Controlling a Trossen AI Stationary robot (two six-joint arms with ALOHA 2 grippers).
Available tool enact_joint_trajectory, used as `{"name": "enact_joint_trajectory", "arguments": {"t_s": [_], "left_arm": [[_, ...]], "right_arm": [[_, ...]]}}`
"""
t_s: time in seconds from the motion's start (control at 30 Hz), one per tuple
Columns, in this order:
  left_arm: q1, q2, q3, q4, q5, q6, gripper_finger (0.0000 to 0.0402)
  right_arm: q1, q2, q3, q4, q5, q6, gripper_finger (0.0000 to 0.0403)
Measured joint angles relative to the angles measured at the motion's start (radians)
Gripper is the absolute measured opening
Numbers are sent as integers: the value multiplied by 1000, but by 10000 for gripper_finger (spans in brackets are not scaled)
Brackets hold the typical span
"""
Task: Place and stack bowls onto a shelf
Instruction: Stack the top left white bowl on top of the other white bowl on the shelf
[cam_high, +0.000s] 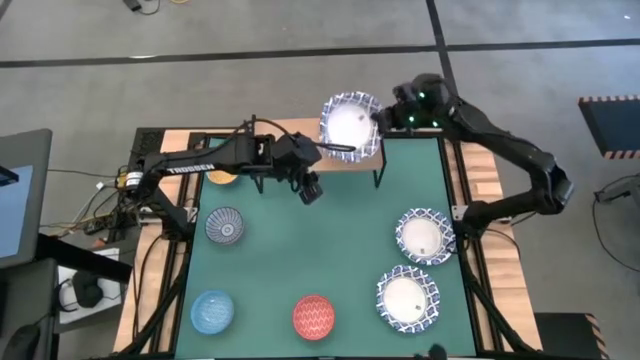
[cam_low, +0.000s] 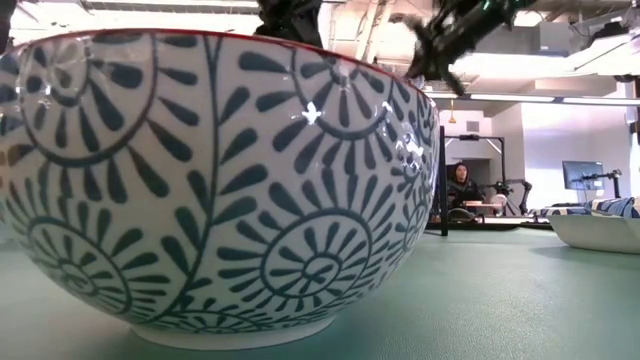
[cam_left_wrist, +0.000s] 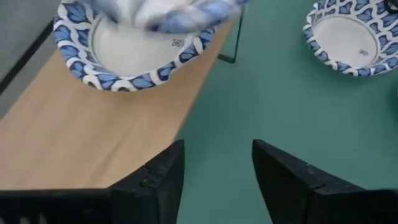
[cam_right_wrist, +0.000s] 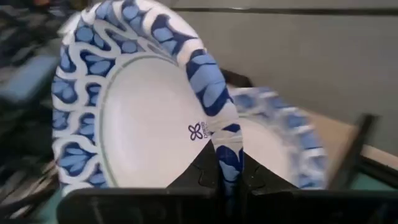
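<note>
Right gripper (cam_right_wrist: 227, 177): upper right of centre in the high view, above the shelf's right end; jaws pinched on the rim of a white bowl (cam_right_wrist: 140, 106), which hangs tilted in the grip.
Why held so: a rim pinch leaves the bowl's underside free, so it can be lowered into another bowl.
Bowl on shelf (cam_left_wrist: 134, 50): a second white bowl already sits on the board's right end, directly under the held one, seemingly the base of a stack.
Shelf (cam_left_wrist: 81, 137): light-wood board on thin black legs, along the top edge of the green surface (cam_high: 330, 240) in the high view.
Left gripper (cam_left_wrist: 214, 171): centre of the high view, just in front of the shelf's middle; jaws apart and empty, pointing at the board edge, so likely waiting.
Yellow bowl (cam_high: 222, 177): on the surface near the shelf's left end, partly hidden by the left arm.
Other white bowls: one (cam_high: 424, 236) at right of centre, one (cam_high: 407, 300) at lower right, both on the surface, well clear of the shelf.
Small bowls on the surface: grey (cam_high: 225, 226) at left, blue (cam_high: 212, 311) at lower left, red (cam_high: 314, 316) at bottom centre.
Low view: filled by a patterned bowl close to the lens; the shelf is hidden there.
Progress: early, I judge; most bowls are not yet shelved.
Next need: level the held bowl and centre it over the lower one before letting go.
Risk: a tilted release could land the bowl askew or slide it off the board's end.
</note>
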Motion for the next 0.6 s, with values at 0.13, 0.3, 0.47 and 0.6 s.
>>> {"name": "enact_joint_trajectory", "arguments": {"t_s": [0.13, 0.3, 0.47, 0.6], "left_arm": [[27, 6, -4, -43, 45, -8, 175], [48, 5, -4, -107, 68, -5, 175], [62, 5, -4, -123, 75, 11, 175], [74, 5, -4, -124, 85, 33, 175]], "right_arm": [[-29, 69, -5, -9, -67, 13, 30], [-31, 96, -3, -17, -56, 39, 45], [-59, 93, -3, -27, -41, 52, 104], [-87, 94, -3, -52, -40, 57, 179]]}}
